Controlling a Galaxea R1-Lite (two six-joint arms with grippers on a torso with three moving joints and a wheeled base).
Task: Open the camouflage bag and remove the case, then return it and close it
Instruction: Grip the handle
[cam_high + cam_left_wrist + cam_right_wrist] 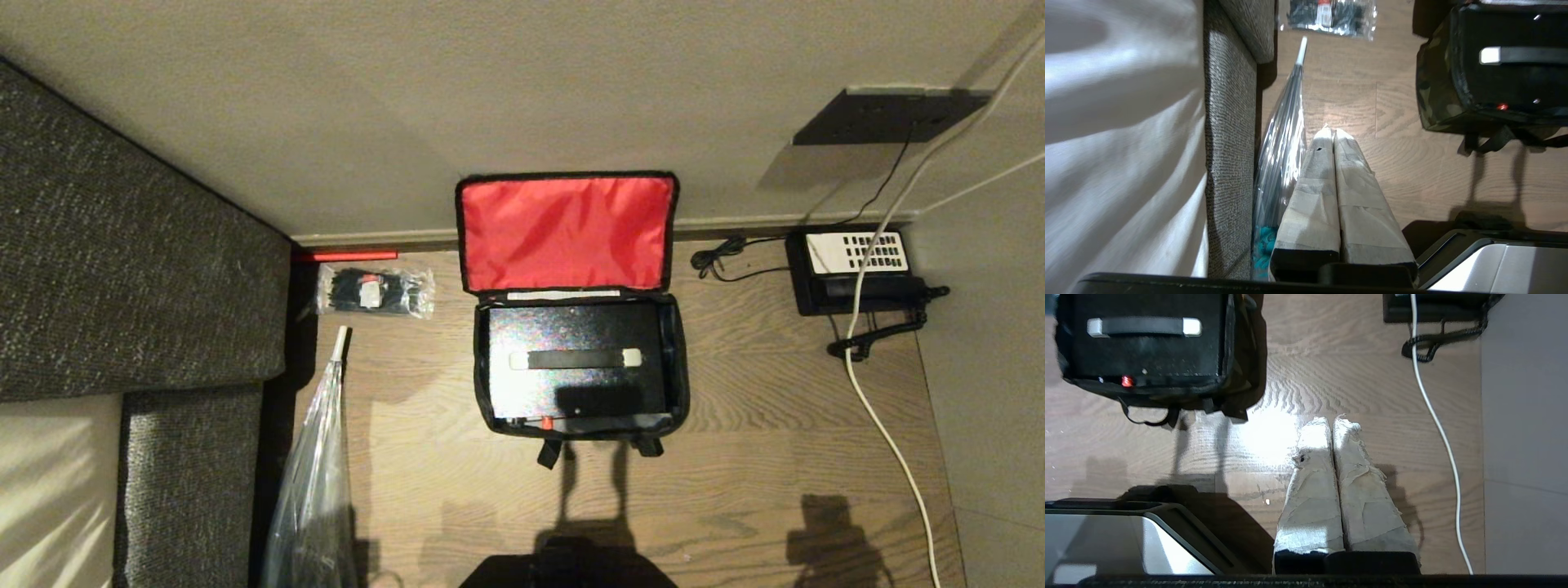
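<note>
Floor boards (424, 490) carry the camouflage bag (682, 384) against the wall, its red-lined lid (565, 231) leaning back so the case (571, 367) inside lies reachable, while my left gripper (1333, 136) and right gripper (1332, 425) hang short of it, both pressed together, empty.

The wooden floor (759, 392) carries the open camouflage bag (679, 384), a tie packet (375, 291), a phone (857, 273) and a white cable (886, 445).
</note>
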